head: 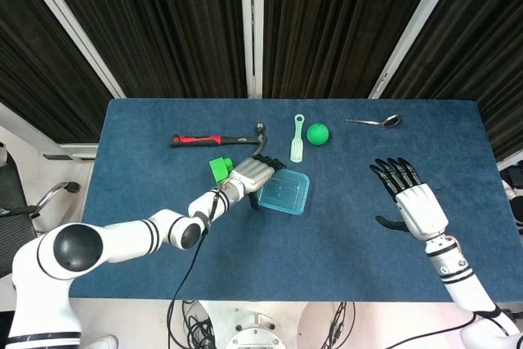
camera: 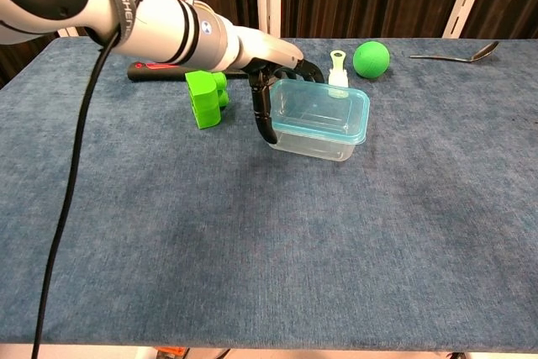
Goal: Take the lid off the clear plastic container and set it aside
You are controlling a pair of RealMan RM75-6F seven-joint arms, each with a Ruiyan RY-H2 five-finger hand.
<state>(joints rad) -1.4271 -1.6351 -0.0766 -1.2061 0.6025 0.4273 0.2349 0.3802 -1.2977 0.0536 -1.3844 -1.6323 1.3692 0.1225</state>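
Chest view lacks right hand (head: 409, 202), fingers spread; left hand (camera: 282, 81) at container (camera: 318, 120) edge, grip unclear.

From the head view we are looking down from high up at the whole blue table (head: 147, 202), with dark curtains along the top of the frame. From the chest view we are looking across it from low and near. Both views are sharing the table's middle and far edge.
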